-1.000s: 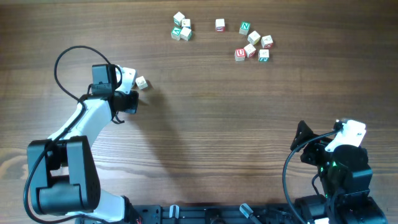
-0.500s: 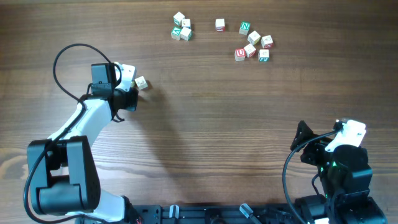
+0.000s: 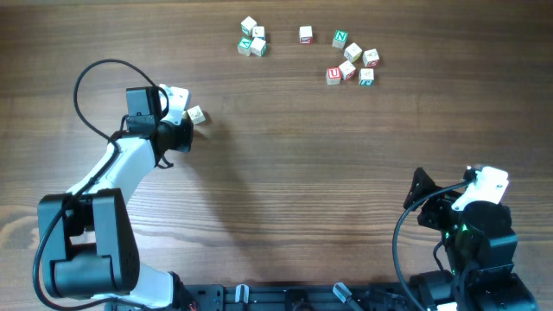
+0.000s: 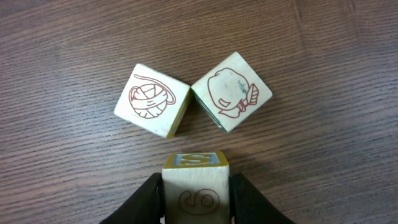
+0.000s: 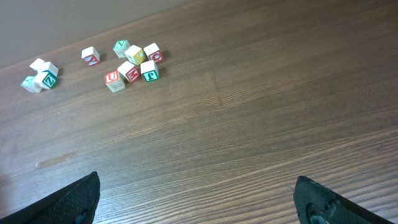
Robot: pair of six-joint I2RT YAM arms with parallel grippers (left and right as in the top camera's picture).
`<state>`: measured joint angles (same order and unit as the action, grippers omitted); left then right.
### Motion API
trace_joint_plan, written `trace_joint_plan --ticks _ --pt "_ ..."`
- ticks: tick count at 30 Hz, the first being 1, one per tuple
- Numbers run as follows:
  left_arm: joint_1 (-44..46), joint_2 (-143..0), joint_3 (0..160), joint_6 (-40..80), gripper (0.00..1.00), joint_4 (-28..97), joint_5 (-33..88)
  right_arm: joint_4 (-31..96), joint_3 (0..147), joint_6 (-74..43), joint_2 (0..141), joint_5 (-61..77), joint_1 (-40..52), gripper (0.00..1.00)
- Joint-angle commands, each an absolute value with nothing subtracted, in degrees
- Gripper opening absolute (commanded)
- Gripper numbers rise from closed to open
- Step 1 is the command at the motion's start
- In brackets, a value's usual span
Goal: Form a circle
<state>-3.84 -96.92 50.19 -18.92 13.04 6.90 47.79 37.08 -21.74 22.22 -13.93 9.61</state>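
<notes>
Your left gripper [image 4: 196, 198], clamping a letter cube [image 4: 194, 184], crept toward 12 o'clock; two picture cubes [image 4: 152, 99] wait just ahead, circle nearly closed

Dark brown grain covers the desk [image 4: 323, 37]. At 10 o'clock the pale yarn-ball cube [image 4: 152, 99] bears a red-brown drawing; at 1 o'clock the green-sided cube [image 4: 231, 91], a red-brown sketch; at 6 o'clock the S cube [image 4: 194, 190], yellow edging. The left end effector [image 4: 196, 180] is black.
</notes>
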Motion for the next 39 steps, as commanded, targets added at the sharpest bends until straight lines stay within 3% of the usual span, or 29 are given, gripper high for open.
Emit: trace_joint_plan --ticks 1,9,11,23,27,31,39 --pt "-4.1 -97.9 49.7 -19.0 0.39 13.0 7.9 47.7 36.9 -21.2 22.4 -13.6 9.7 1.00" --pt "-4.1 -99.2 49.7 -19.0 0.48 13.0 7.9 47.7 36.9 -21.2 22.4 -13.6 9.7 1.00" --pt "-4.0 -99.2 49.7 -19.0 0.55 12.4 7.9 47.7 36.9 -21.2 22.4 -13.6 9.7 1.00" --pt "-4.0 -95.2 49.7 -17.0 0.66 13.8 8.1 47.7 36.9 -21.2 22.4 -13.6 9.7 1.00" --pt "-4.0 -91.7 49.7 -15.7 0.66 15.6 8.1 47.7 36.9 -21.2 22.4 -13.6 9.7 1.00" --pt "-4.0 -91.0 49.7 -15.6 0.56 16.5 8.1 47.7 36.9 -21.2 22.4 -13.6 9.7 1.00" --pt "-4.0 -94.1 49.7 -15.8 0.58 16.8 9.3 47.7 36.9 -21.2 22.4 -13.6 9.7 1.00"
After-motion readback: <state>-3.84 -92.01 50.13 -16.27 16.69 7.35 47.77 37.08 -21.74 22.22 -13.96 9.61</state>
